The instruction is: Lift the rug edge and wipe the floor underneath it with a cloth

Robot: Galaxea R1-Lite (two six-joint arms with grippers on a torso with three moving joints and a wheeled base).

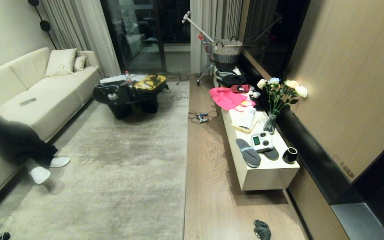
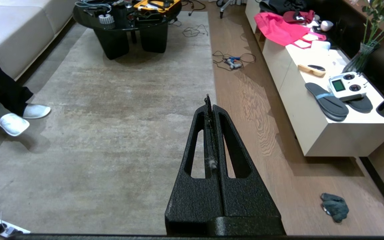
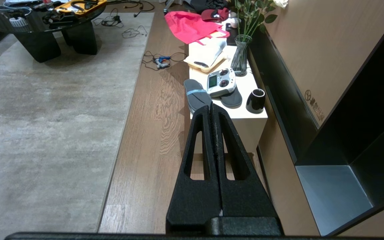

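We see the person [image 1: 12, 143] on the sofa [image 1: 45, 100] only as a blurred dark shape, cut off at the head view's left edge. The cloth [image 1: 262, 229] is clipped by that view's bottom edge. Some items on the black coffee table [image 1: 125, 96] are too small to identify

Head view high; both wrist views share the floor [image 1: 208, 160].

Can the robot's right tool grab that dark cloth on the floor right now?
Probably not yet. The cloth lies free on the floor, but the right tool is shut and held high above it.
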